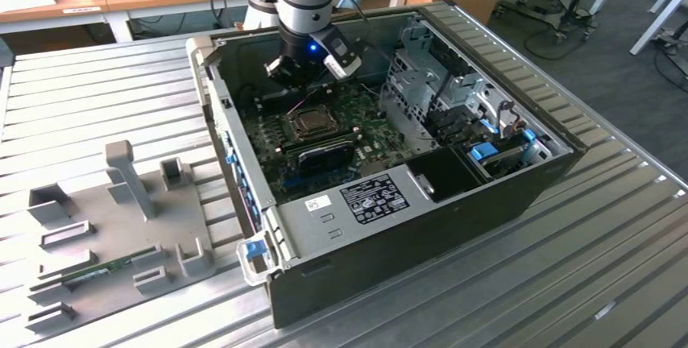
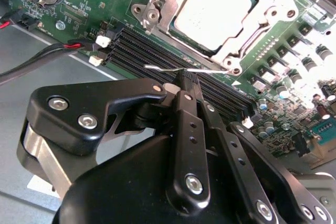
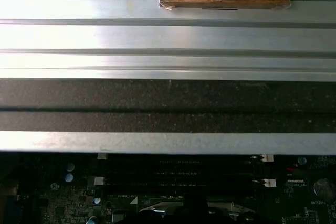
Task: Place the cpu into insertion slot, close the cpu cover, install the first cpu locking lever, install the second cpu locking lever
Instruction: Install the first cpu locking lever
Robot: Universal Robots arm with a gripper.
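**Exterior view.** The arm reaches into the open computer case [image 1: 537, 171] on the slatted surface [image 1: 108, 82]. The pincer [image 1: 304, 82] hangs just beside the insertion slot [image 1: 296, 126], low over the green board.

**Second wrist view.** The cpu [image 2: 212, 11] lies in the slot, and the cpu cover [image 2: 257, 22] is folded flat over it, its window framing the chip. The pincer is drawn narrow, its tip touching a thin wire locking lever [image 2: 163, 68] between the slot and the memory slots [image 2: 152, 45]. Whether the wire is nipped cannot be told. The first-lever step appears to be in hand. It likely calls for pressing the wire down and hooking it under its catch beside the slot.

**First wrist view.** The case wall [image 3: 168, 98] stands beyond the memory slots, with the surface past it.
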